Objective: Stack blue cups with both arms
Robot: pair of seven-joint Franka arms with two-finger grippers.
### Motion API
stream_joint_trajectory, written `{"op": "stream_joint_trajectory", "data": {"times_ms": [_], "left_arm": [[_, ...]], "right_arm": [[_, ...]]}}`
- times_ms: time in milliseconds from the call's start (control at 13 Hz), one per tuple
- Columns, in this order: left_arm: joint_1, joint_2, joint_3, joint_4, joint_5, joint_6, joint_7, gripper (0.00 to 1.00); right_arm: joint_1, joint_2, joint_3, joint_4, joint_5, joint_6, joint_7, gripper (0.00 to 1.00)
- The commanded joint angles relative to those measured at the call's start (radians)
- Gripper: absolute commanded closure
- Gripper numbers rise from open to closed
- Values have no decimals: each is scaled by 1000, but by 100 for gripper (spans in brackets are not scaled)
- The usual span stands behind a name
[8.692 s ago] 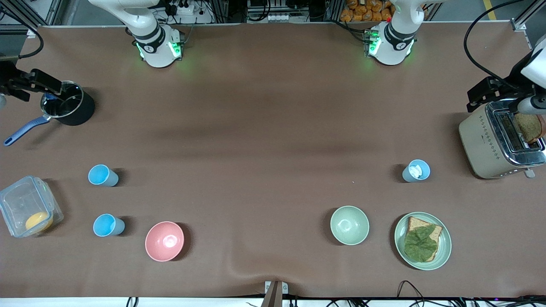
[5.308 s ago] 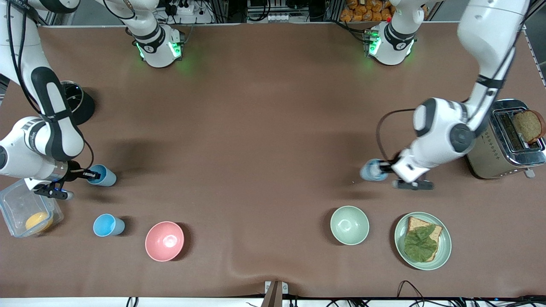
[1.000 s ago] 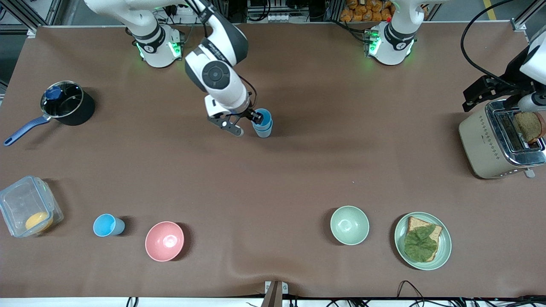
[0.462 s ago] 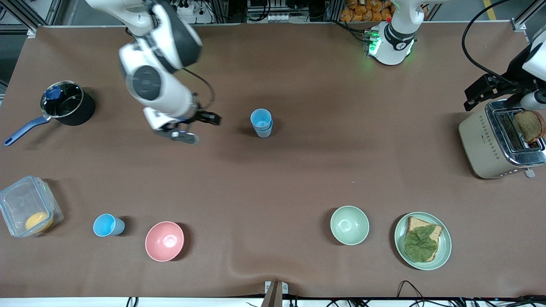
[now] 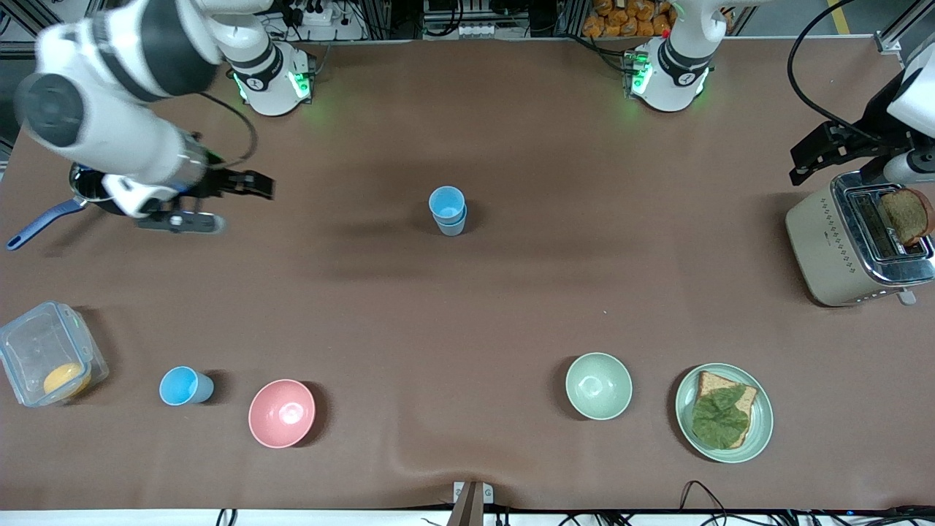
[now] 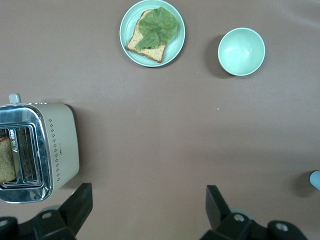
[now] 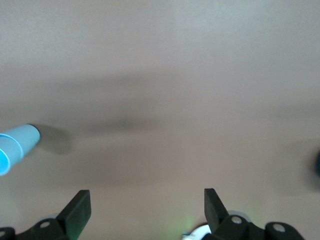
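Note:
Two blue cups [image 5: 448,210] stand nested as one stack in the middle of the table, the greyer one underneath. The stack shows in the right wrist view [image 7: 15,145] and as a sliver in the left wrist view [image 6: 316,179]. A third blue cup [image 5: 185,386] stands alone near the front camera, beside the pink bowl. My right gripper [image 5: 219,202] is open and empty, up over the table beside the pot; its jaws [image 7: 147,205] stand wide. My left gripper [image 5: 825,150] is open and empty [image 6: 147,200], waiting above the toaster.
A black pot [image 5: 117,186] with a blue handle sits partly under the right arm. A clear container [image 5: 44,361], pink bowl [image 5: 282,413], pale green bowl [image 5: 598,385], plate with bread and lettuce [image 5: 723,413] and toaster [image 5: 855,245] stand around.
My right gripper has let go of the upper cup on the stack and swung away toward the right arm's end, to beside the pot. The left arm has stayed still.

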Motion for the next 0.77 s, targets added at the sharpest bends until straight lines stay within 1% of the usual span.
{"op": "stream_joint_trajectory", "data": {"times_ms": [0,154,385,692], "left_arm": [[-7,12,1,43,4,-30,6,0],[-1,12,2,45,4,-30,6,0],[9,10,11,45,4,-37,6,0],[7,10,13,46,4,-42,6,0]], "right_arm": [[-3,-22,-92,84,-4,-101,-172,0],[-3,-30,-141,159,-5,-145,-249,0],[-8,-28,-193,262,-22,-179,-324,0],[-23,1,-199,394,-22,-276,-307,0]]}}
